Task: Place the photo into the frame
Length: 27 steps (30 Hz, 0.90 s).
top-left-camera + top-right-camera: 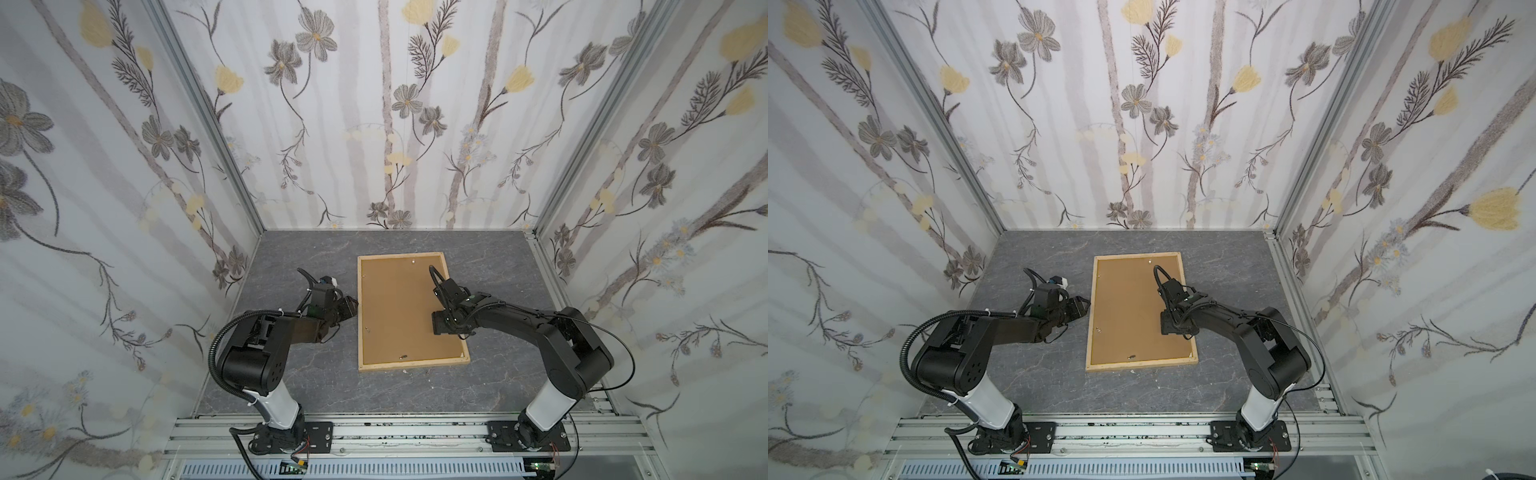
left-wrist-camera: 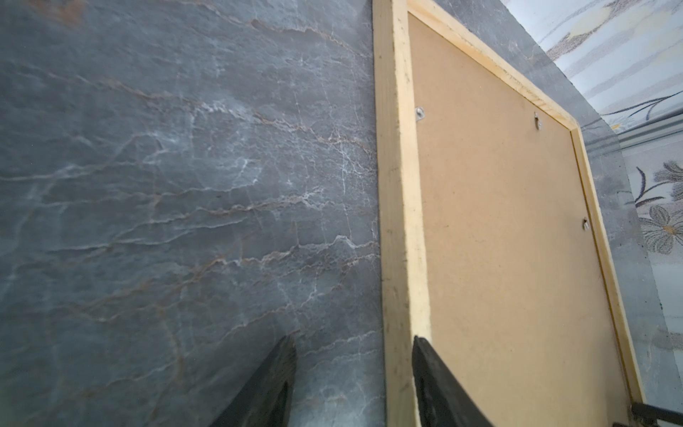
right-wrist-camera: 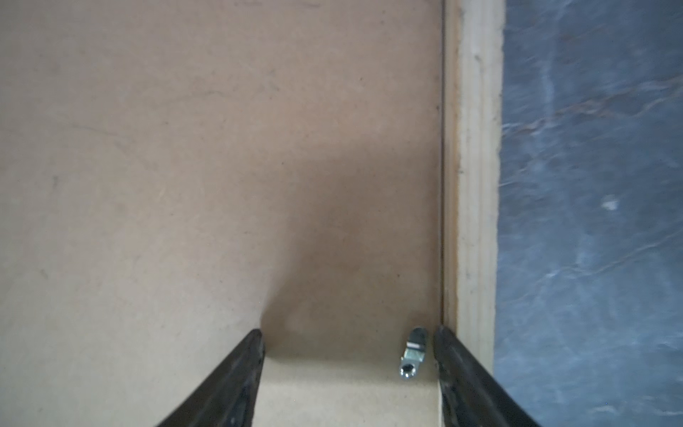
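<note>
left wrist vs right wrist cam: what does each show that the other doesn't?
Left wrist only: a long stretch of the frame out to a far corner, three metal clips, the wallpapered wall, and the left gripper open astride one rail.
Right wrist only: one turn clip up close, lying between the fingertips of the open right gripper.
Both: the brown backing panel seated in the frame, with the grey table beside it. The photo shows in neither.
</note>
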{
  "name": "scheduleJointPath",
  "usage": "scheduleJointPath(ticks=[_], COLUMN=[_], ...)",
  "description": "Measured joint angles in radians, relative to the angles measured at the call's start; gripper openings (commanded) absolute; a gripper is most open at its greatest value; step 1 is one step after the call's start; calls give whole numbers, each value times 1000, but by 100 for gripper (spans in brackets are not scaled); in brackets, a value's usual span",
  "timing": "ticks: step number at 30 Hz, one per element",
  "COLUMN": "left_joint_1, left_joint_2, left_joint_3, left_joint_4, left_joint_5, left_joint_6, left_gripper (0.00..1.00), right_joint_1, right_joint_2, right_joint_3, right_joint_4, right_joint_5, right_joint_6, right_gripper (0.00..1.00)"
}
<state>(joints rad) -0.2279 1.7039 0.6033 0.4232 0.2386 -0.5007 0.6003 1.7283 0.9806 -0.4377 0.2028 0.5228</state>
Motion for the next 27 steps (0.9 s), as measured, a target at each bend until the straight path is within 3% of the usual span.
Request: scheduleJointPath(ticks=[8, 17, 27], left_joint_1=[1, 0, -51], left_joint_2=[4, 4, -12], left_joint_3=[3, 3, 48], left_joint_4=[3, 3, -68], left_joint_5=[-2, 0, -72], left_joint_6=[0, 0, -1], left_gripper=[55, 56, 65], right_joint_1=[13, 35, 34], right_joint_2=[-4, -86, 44], right_joint_3=[0, 110, 143], right_joint_4=[29, -89, -117], right_joint_5=[19, -13, -58], right_joint_6=[0, -16, -74], right_gripper=[78, 82, 81])
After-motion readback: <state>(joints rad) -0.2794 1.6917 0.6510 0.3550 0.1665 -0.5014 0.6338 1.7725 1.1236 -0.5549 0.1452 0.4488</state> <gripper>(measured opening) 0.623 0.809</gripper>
